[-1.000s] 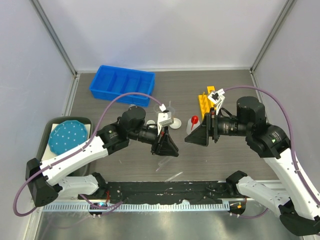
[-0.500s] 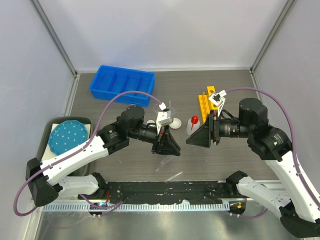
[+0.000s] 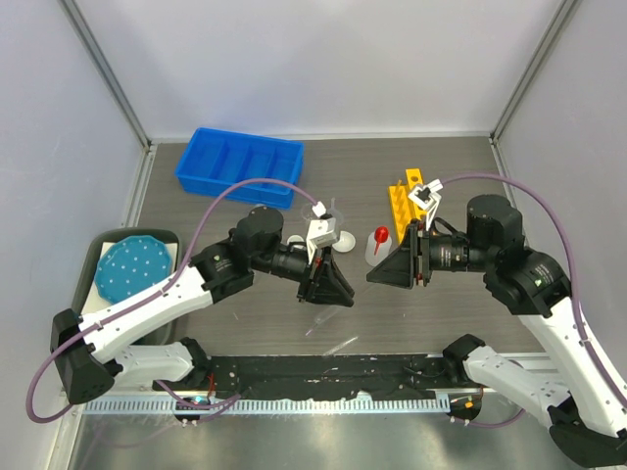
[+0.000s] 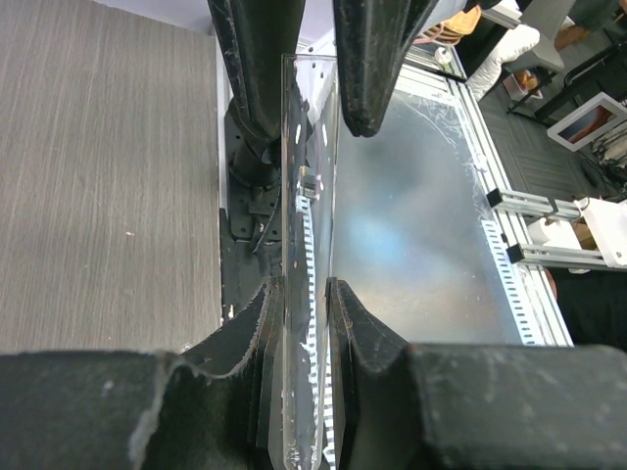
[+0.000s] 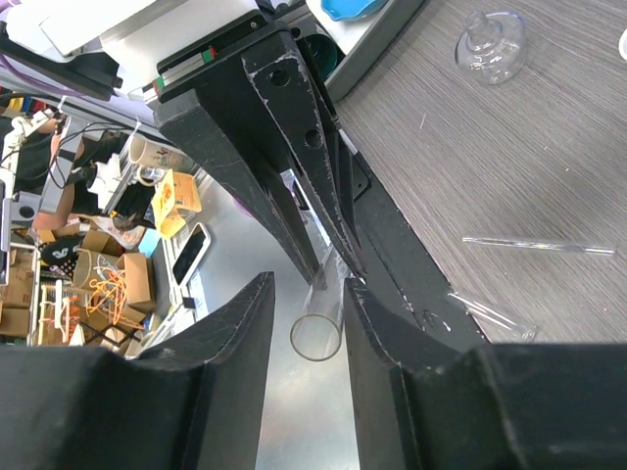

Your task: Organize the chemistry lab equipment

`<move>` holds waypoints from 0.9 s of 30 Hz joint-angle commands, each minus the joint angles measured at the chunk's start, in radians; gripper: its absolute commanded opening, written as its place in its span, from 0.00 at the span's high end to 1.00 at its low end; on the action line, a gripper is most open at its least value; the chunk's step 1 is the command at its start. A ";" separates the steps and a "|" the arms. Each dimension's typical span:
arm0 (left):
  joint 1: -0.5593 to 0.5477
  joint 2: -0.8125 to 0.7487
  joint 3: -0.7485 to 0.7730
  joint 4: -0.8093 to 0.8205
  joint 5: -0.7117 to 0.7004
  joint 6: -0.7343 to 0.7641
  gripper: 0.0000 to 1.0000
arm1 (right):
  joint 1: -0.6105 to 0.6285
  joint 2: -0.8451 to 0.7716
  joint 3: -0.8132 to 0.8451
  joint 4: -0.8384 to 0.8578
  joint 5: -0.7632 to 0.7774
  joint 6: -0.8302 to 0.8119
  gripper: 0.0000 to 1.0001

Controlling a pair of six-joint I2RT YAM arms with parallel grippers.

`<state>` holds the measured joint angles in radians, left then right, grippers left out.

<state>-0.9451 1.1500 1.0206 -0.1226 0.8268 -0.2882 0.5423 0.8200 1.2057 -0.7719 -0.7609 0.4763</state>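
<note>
My left gripper (image 4: 302,294) is shut on a clear glass tube (image 4: 306,196) and holds it in the air, pointing at the right arm. In the right wrist view the tube's open end (image 5: 317,336) sits between the fingers of my right gripper (image 5: 309,294). One finger is close against the tube and a gap shows on the other side, so the jaws are open. In the top view the left gripper (image 3: 338,289) and right gripper (image 3: 377,274) meet tip to tip above mid-table. Behind them are the yellow rack (image 3: 400,201), the red-capped bottle (image 3: 377,243) and the white dish (image 3: 343,238).
A blue divided bin (image 3: 240,164) stands at the back left. The teal dotted plate (image 3: 132,269) lies on a tray at the left edge. Thin clear tubes (image 5: 534,245) lie loose on the table near the front rail (image 3: 323,377), and a glass funnel (image 5: 490,44) lies further out.
The right gripper's jaws have narrowed around the tube's open end and the right arm has edged toward the left gripper. The left arm and its grip have not moved.
</note>
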 commanded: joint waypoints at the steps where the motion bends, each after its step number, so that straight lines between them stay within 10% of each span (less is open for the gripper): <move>1: 0.000 -0.004 0.041 0.037 0.018 0.003 0.99 | 0.005 -0.024 -0.003 0.019 -0.011 0.005 0.62; 15: 0.009 -0.003 0.050 0.038 0.018 0.000 1.00 | 0.005 -0.044 -0.020 0.003 0.005 -0.002 0.63; 23: 0.009 -0.003 0.050 0.037 0.015 0.000 0.99 | 0.005 -0.042 -0.018 0.002 0.014 -0.004 0.80; 27: 0.008 0.001 0.058 0.031 0.005 -0.006 0.81 | 0.005 -0.039 -0.017 0.003 0.020 -0.007 0.84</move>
<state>-0.9413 1.1500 1.0264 -0.1246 0.8337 -0.2924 0.5423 0.7898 1.1851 -0.7834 -0.7303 0.4667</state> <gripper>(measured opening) 0.230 0.303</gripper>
